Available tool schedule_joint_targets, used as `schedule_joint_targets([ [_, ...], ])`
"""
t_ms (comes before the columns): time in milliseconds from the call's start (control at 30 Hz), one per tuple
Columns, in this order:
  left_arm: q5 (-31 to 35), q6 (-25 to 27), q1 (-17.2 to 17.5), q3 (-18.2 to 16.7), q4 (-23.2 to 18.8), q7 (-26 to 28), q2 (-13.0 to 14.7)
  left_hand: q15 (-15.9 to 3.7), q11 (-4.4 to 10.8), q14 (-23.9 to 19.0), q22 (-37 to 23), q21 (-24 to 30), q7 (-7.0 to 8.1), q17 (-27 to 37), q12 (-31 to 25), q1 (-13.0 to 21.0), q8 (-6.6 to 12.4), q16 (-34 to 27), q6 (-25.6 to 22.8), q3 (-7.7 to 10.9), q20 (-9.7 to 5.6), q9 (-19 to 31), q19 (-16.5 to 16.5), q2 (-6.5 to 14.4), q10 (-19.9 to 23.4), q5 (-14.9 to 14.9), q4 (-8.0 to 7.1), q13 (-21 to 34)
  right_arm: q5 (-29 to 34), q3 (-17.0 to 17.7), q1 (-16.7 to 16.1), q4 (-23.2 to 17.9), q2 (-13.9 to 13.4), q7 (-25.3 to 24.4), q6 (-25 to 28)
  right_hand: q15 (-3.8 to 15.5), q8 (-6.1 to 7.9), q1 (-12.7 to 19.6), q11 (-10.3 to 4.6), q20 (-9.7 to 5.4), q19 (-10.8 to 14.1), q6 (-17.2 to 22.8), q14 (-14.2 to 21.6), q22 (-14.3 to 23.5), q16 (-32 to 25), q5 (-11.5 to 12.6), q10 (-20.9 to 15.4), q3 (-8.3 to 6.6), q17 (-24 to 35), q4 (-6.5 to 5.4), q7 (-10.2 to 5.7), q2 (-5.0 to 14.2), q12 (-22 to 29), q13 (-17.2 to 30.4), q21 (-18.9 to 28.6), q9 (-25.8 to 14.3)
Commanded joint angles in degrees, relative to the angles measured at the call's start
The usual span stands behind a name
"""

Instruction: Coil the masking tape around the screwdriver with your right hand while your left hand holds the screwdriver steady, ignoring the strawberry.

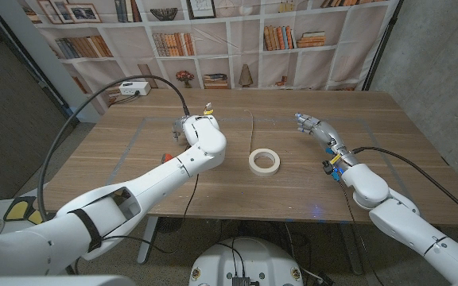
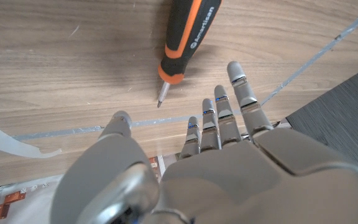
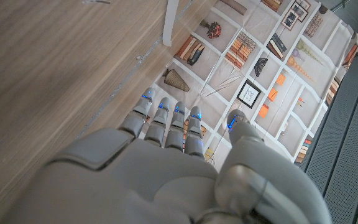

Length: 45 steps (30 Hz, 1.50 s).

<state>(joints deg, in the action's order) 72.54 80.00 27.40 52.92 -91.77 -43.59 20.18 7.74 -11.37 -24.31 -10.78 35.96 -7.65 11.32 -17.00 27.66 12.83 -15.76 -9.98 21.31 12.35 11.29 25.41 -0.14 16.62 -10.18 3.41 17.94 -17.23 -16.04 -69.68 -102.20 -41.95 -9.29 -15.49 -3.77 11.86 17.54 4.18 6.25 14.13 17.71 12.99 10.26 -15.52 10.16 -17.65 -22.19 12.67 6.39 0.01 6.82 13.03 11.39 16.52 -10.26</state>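
Note:
The screwdriver (image 2: 189, 32), with a black and orange handle, lies on the wooden table, its metal tip pointing toward my left hand (image 2: 219, 146). That hand hovers just short of the tip with its fingers stretched out and nothing in it. In the head view my left hand (image 1: 188, 125) is at the table's middle back, with the screwdriver (image 1: 207, 108) on the near side of it. The roll of masking tape (image 1: 264, 161) lies flat on the table between my arms. My right hand (image 1: 314, 126) is off to the right of the roll, fingers (image 3: 166, 121) extended and empty. A bit of the red strawberry (image 1: 165, 156) peeks out beside my left forearm.
A white box (image 1: 134, 88) with a black cable sits at the table's back left corner. Pale tape lines (image 2: 316, 53) mark a rectangle on the tabletop. A bookshelf backdrop stands behind the table.

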Motion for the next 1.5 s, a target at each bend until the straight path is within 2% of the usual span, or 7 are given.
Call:
schedule_joint_targets([
  [33, 30.15, -6.47, 4.51, -3.15, -4.11, -26.56, -1.43, -0.30, -0.44, -1.34, -0.13, -0.20, -2.40, 0.47, -0.92, 1.36, 1.17, -0.50, -3.10, 0.69, -0.05, 0.45, 1.35, 0.20, 0.98, -0.18, 1.37, 0.73, -0.04, 0.30, -1.33, -0.38, 0.63, -0.55, -1.48, -0.04, -0.23, -0.47, -0.13, -0.11, 0.39, 0.44, 0.39, 0.28, -0.47, -0.14, -0.40, 0.04, 0.26, -0.24, -0.26, -0.09, 0.15, 0.28, -0.15, -0.31],
  [167, 40.57, -14.33, 10.27, -10.95, -5.38, -30.21, -6.37, -0.21, -0.73, -2.19, -0.15, -0.15, -3.06, 0.70, -1.22, 1.01, 1.41, -0.80, -4.11, 0.63, -0.06, 0.58, 1.97, 0.22, 1.42, -0.03, 1.41, 1.01, -0.45, 0.35, -1.94, -0.12, 0.72, -0.20, -2.29, -0.06, -0.30, -0.66, -0.07, -0.18, 0.51, 0.38, 0.61, 0.28, -0.57, -0.14, -0.45, 0.18, 0.32, -0.35, -0.28, -0.07, 0.11, 0.29, -0.16, -0.31],
  [367, 48.08, -22.63, 16.88, -19.38, -7.45, -30.19, -13.30, 0.15, -0.85, -1.46, -0.13, -0.27, -3.41, 0.93, -1.29, 0.16, 1.09, -0.43, -3.92, 0.37, -0.01, 0.71, 2.36, 0.21, 1.21, 0.10, 1.22, 1.35, -0.97, 0.29, -2.42, 0.43, 0.68, 0.62, -3.42, -0.11, -0.35, -0.84, -0.02, -0.22, 0.55, 0.37, 0.76, 0.29, -0.64, -0.13, -0.50, 0.32, 0.38, -0.45, -0.31, -0.06, 0.07, 0.30, -0.21, -0.31],
  [533, 50.90, -25.45, 20.36, -23.66, -7.95, -27.56, -17.78, 0.21, -1.00, -2.28, -0.09, -0.49, -3.57, 0.90, -1.76, -0.25, 1.09, -0.57, -4.50, 0.38, 0.01, 0.80, 2.55, 0.42, 2.12, 0.15, 1.23, 1.66, -1.40, 0.47, -2.60, 0.77, 0.36, 1.27, -3.95, -0.05, -0.39, -0.94, -0.06, -0.29, 0.57, 0.37, 0.76, 0.29, -0.63, -0.12, -0.55, 0.42, 0.41, -0.50, -0.32, -0.07, 0.04, 0.30, -0.25, -0.31],
  [800, 56.32, -28.81, 23.62, -26.73, -10.10, -23.41, -22.78, 0.41, -1.02, -2.61, -0.07, -0.63, -4.07, 0.98, -1.95, -1.84, 0.75, -0.53, -4.34, -0.20, 0.05, 0.90, 3.12, 0.39, 2.33, 0.31, 0.64, 2.00, -2.05, 0.72, -2.61, 0.81, 0.21, 1.46, -3.45, -0.07, -0.40, -1.09, -0.04, -0.38, 0.59, 0.46, 0.79, 0.29, -0.65, -0.10, -0.65, 0.56, 0.47, -0.58, -0.28, -0.02, 0.01, 0.31, -0.33, -0.31],
  [1100, 53.81, -30.32, 23.42, -30.14, -6.79, -21.08, -25.22, -0.06, -0.63, -3.52, -0.05, -0.96, -3.66, 0.78, -2.33, -1.47, 0.63, -0.45, -5.05, 0.53, -0.05, 0.96, 3.98, 1.42, 3.16, 0.07, 1.30, 2.53, -2.03, 0.21, -1.62, 1.80, 0.18, 2.39, -3.97, -0.15, -0.44, -1.14, -0.02, -0.36, 0.65, 0.52, 0.73, 0.30, -0.59, -0.07, -0.93, 0.73, 0.48, -0.53, -0.17, -0.13, 0.02, 0.32, -0.41, -0.32],
  [1500, 47.07, -26.54, 18.82, -30.05, 2.32, -18.06, -23.44, -1.47, 0.63, -5.89, -0.06, -0.99, -3.68, 0.41, -3.26, -0.07, 0.96, -0.71, -7.17, 1.83, -0.15, 1.02, 5.77, 2.48, 5.64, -0.21, 2.76, 3.02, -1.82, 1.15, -3.12, 0.11, -0.25, 0.51, -2.11, -0.20, -0.50, -1.20, 0.03, -0.34, 0.71, 0.52, 0.77, 0.30, -0.56, -0.04, -0.99, 0.93, 0.48, -0.48, -0.20, -0.26, -0.05, 0.33, -0.50, -0.32],
])
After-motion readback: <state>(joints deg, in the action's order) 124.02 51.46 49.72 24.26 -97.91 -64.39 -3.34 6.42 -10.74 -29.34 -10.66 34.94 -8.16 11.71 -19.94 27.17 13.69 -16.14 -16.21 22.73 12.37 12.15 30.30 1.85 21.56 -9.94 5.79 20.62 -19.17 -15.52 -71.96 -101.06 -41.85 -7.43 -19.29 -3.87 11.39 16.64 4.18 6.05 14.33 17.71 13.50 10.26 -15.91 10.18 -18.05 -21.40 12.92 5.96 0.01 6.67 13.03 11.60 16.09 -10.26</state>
